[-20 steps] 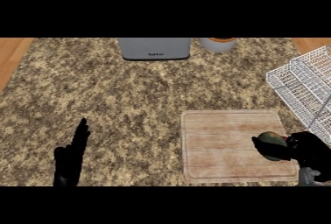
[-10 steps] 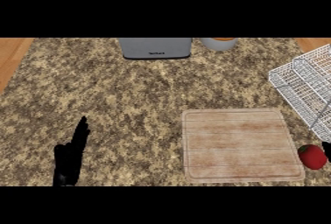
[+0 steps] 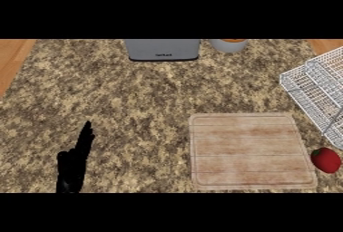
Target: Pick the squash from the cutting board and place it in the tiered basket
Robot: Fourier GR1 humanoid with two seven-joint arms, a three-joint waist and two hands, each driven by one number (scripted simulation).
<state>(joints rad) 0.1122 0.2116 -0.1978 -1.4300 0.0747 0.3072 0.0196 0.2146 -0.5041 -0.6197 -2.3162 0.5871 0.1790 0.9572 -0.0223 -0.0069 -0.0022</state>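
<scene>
My counter (image 3: pixel 134 99) carries a bare cutting board (image 3: pixel 248 149) toward its near right corner, with the wire tiered basket (image 3: pixel 318 86) at the right edge. My left hand (image 3: pixel 75 158) rests near the front edge, fingers straight and holding nothing. I cannot see the squash anywhere; only 1 small red item (image 3: pixel 326 159) lies just right of the board.

I note the cutting board (image 3: pixel 251 150) — pale wood with faint horizontal grain lines, rounded corners — lying flat on the desk at lower right, its top bare. The tiered basket (image 3: pixel 315 93) — white wire mesh — stands at the right edge, just beyond the board's upper right corner. I see no squash in view.
</scene>
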